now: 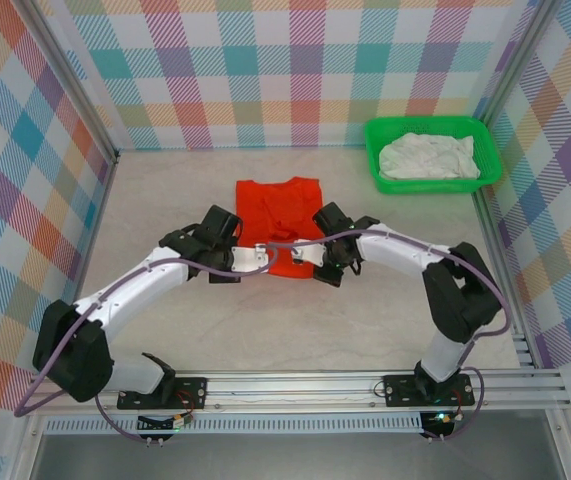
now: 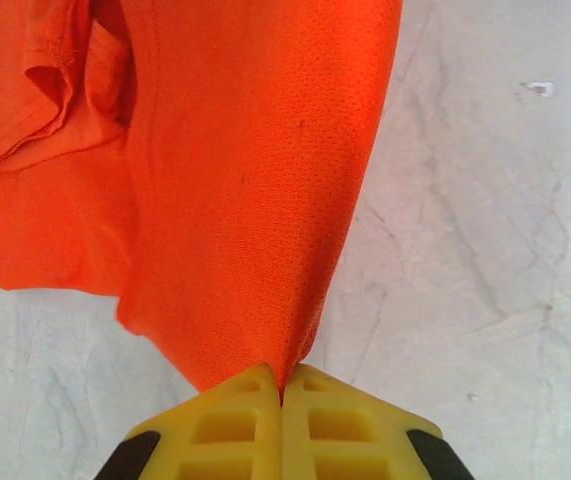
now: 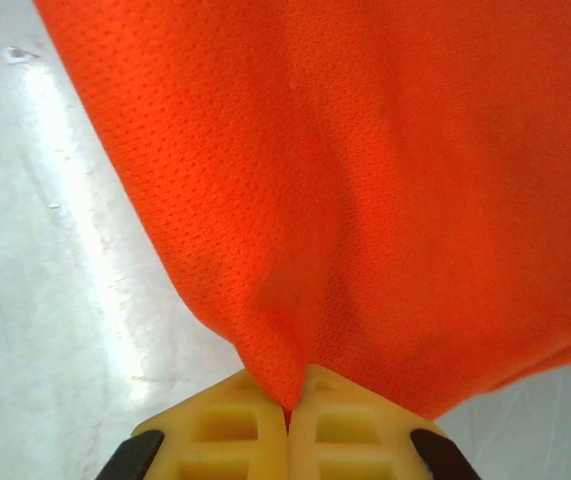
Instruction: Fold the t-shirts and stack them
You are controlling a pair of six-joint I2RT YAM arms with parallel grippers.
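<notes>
The orange-red t-shirt (image 1: 280, 208) lies partly spread in the middle of the table, with its near edge lifted at both corners. My left gripper (image 1: 265, 252) is shut on its near-left part. In the left wrist view the cloth (image 2: 255, 190) rises in a taut fold out of the closed yellow jaws of the left gripper (image 2: 282, 385). My right gripper (image 1: 317, 262) is shut on the near-right part, and the orange-red t-shirt (image 3: 365, 180) fans out from the pinched right gripper (image 3: 287, 405). A crumpled white t-shirt (image 1: 430, 157) lies in the basket.
The green plastic basket (image 1: 374, 150) stands at the back right, against the checkered wall. Grey tabletop (image 1: 285, 330) lies bare between the shirt and the arm bases. Checkered walls enclose the left, back and right sides.
</notes>
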